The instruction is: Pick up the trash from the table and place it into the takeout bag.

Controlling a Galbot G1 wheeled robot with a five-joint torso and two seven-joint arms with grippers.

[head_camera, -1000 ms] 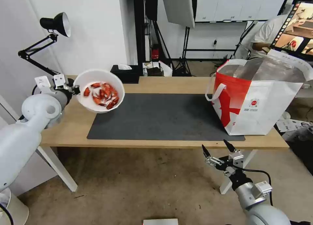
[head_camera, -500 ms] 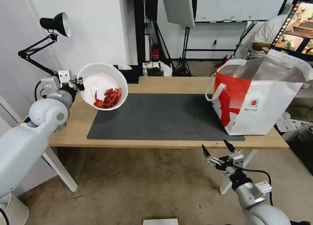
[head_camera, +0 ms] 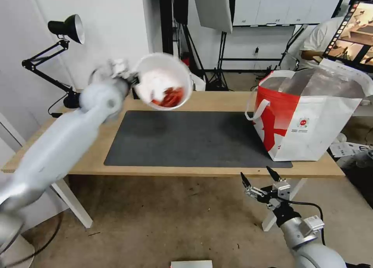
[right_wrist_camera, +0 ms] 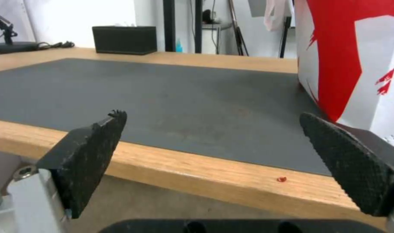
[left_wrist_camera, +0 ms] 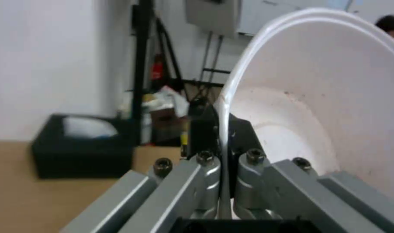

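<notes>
A white bowl of red shells (head_camera: 165, 81) hangs tilted in the air above the far left part of the table (head_camera: 217, 100). My left gripper (head_camera: 131, 80) is shut on its rim; in the left wrist view the rim (left_wrist_camera: 225, 136) is pinched between the two fingers. The white-and-red takeout bag (head_camera: 307, 112) stands open on the table's right end, foil lining showing. My right gripper (head_camera: 257, 177) hangs open in front of the table's front edge, near the bag; the right wrist view shows its pads (right_wrist_camera: 93, 152) wide apart.
A dark grey mat (head_camera: 194, 137) covers the table's middle. A black tissue box (right_wrist_camera: 124, 39) sits at the far edge, and a black desk lamp (head_camera: 64, 28) stands at the far left. A tiny red scrap (right_wrist_camera: 282, 179) lies on the front edge.
My left arm has swung the bowl up and to the right, from the table's left end towards the middle. The shells have slid to the bowl's lower side. The right arm has not moved.
</notes>
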